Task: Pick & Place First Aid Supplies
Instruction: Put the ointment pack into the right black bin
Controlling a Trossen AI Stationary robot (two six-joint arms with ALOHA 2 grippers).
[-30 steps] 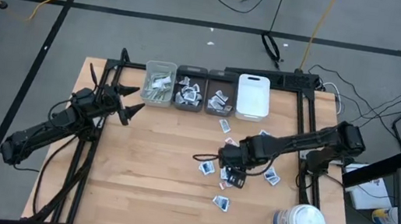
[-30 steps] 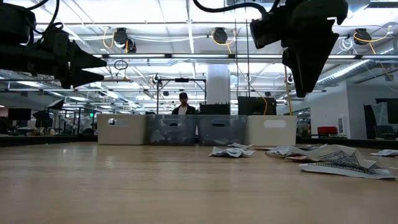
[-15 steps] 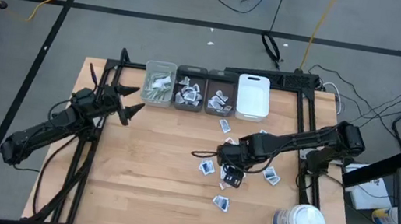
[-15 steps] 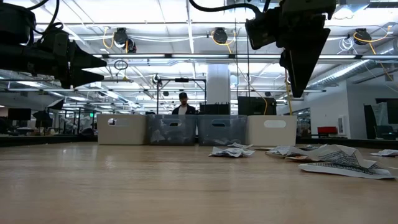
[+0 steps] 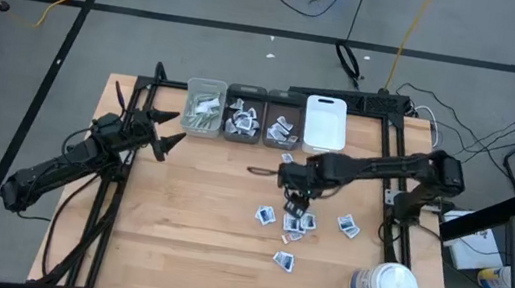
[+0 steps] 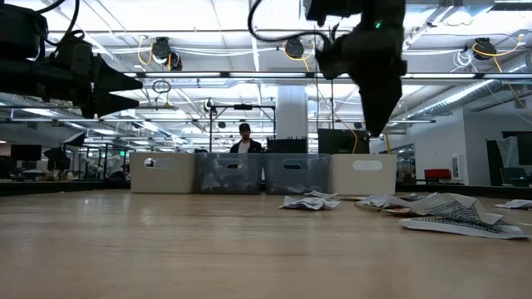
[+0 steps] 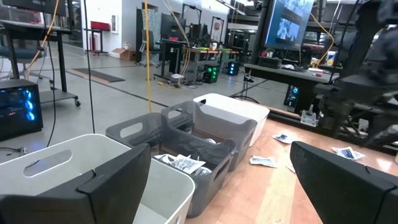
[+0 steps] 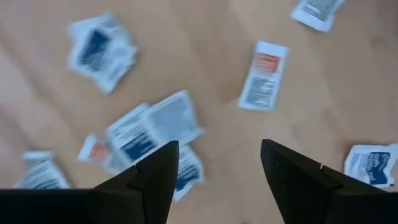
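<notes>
One right hand [image 5: 295,206] moved binward, empty

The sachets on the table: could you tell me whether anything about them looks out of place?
Yes. A cluster of sachets lies loose on the wooden table, below the open right gripper and short of the bins at the far edge. Some overlap or look crumpled. The left gripper waits open.

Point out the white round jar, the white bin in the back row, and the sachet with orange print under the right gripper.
White round jar [image 5: 386,285], high view, middle of its lid.
White bin [image 5: 324,125], high view, its top.
Orange-print sachet [image 8: 263,75], right wrist view, centre of its printed face.
</notes>
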